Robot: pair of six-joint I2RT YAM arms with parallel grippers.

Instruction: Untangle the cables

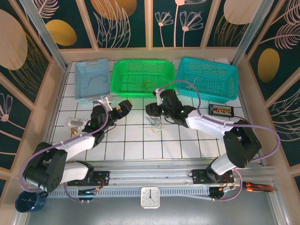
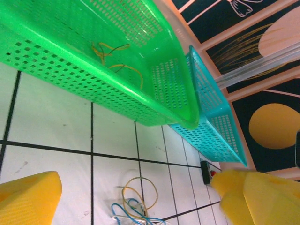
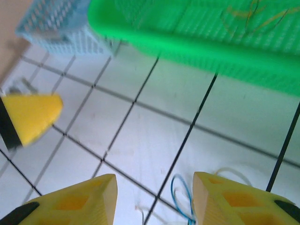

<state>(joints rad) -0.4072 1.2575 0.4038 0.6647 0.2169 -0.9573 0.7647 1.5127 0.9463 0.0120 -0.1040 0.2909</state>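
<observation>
A small tangle of yellow, blue and white cables [image 1: 155, 123] lies on the white tiled table in front of the green basket. In the left wrist view the tangle [image 2: 136, 202] sits low between the spread yellow fingers [image 2: 29, 198] of my left gripper [image 2: 136, 187], which is open and empty. My left gripper [image 1: 124, 107] hovers left of the tangle. My right gripper [image 1: 151, 110] is well above the tangle, open, with a blue cable loop [image 3: 181, 198] beside its right finger [image 3: 236, 199]. Nothing is gripped.
A green basket [image 1: 142, 78] holds loose yellow and dark wires [image 2: 115, 56]. A light blue basket [image 1: 92, 79] stands left of it and a teal basket [image 1: 207, 79] right. A black box [image 1: 221, 109] lies at right, a small clear part [image 1: 74, 123] at left.
</observation>
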